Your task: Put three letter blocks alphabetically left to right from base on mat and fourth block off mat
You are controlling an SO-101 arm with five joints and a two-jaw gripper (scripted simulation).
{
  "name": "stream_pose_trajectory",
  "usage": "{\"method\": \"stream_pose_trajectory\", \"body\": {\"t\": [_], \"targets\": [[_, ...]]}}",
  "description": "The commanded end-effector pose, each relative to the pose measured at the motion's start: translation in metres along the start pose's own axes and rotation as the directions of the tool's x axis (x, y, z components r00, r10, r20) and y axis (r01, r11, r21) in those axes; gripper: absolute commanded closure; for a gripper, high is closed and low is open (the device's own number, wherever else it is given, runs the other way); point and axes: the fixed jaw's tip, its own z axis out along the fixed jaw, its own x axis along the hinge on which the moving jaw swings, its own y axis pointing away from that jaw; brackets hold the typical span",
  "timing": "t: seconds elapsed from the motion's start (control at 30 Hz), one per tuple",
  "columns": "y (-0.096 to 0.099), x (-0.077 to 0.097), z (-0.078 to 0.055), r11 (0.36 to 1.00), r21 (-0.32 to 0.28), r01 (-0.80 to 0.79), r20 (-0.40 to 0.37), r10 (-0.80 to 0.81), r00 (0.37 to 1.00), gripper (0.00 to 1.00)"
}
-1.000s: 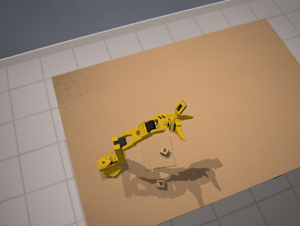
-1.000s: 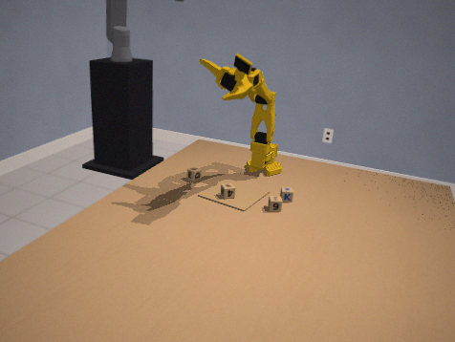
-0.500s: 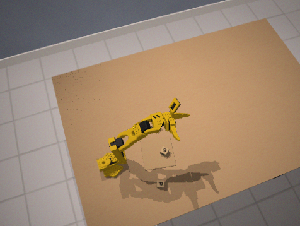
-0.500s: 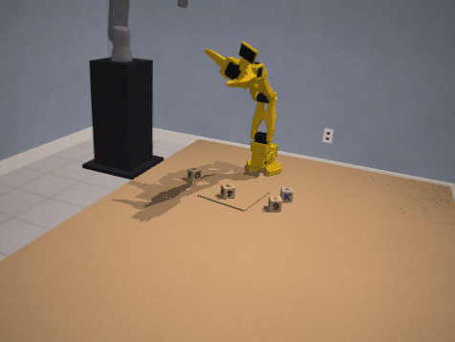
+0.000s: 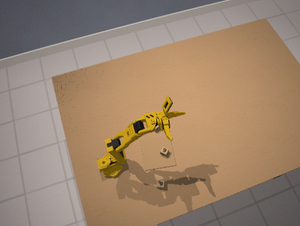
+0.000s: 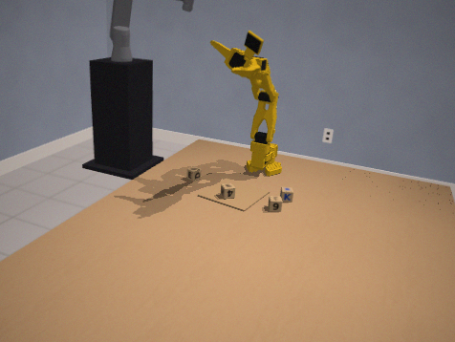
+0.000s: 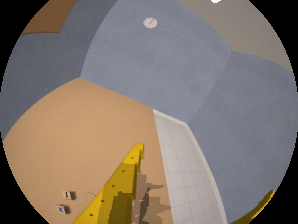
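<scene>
P block: here at the far left of the exterior view, the P block (image 5: 161, 184) (image 6: 194, 173) sits on the table (image 5: 220, 95) (image 6: 191, 277) (image 7: 50, 135), off the mat; its letter is on top, and it should still need carrying in.
Tool: up high goes the tool (image 5: 178, 126) (image 6: 222, 56) (image 7: 207, 168), released, spread wide, nothing in its grasp!
Numbered block: the numbered block (image 5: 164, 151) (image 6: 227, 191) has a 6 or 9 on top, and it's sitting on the mat. No letter up there, so it looks like the odd one out, and it has to leave.
Mat: the mat (image 5: 154, 158) (image 6: 244, 203) (image 7: 86, 201) lies flat, without a single lettered block in place. No row yet!
Front-right block: off the mat, the front-right block (image 6: 274, 204) (image 7: 69, 195) shows a 6 or 9 on its side; its top can't be read, but it's presumably a letter.
K block: just beside it, off the mat too, stands the K block (image 6: 287, 194) (image 7: 61, 209), blue K on its side, blue mark on top too small to call.
Score: nothing placed; one block to clear, three to line up upright in order, then back away!

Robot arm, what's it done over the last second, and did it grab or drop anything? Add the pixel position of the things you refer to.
The arm (image 5: 130, 130) (image 6: 264, 102) has drawn its open jaws (image 5: 178, 125) (image 6: 222, 56) back toward its base and raised them. Nothing was visibly grabbed or let go. The blocks (image 5: 164, 151) (image 6: 227, 192) (image 7: 69, 195) and mat (image 5: 154, 158) (image 6: 243, 203) look unmoved.
</scene>
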Motion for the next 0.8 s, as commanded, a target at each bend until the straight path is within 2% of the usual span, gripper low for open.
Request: {"method": "stream_pose_trajectory", "body": {"t": [0.0,0.3,0.6,0.77], "targets": [[-0.009,-0.017,-0.012,0.999,0.036,-0.002,0.072,0.0,0.997,0.0],[-0.018,-0.035,-0.033,0.997,0.074,-0.007,0.148,-0.004,0.989,0.0],[-0.019,-0.039,-0.038,0.997,0.081,-0.008,0.164,-0.006,0.986,0.0],[-0.024,-0.048,-0.051,0.995,0.103,-0.012,0.208,-0.01,0.978,0.0]]}}
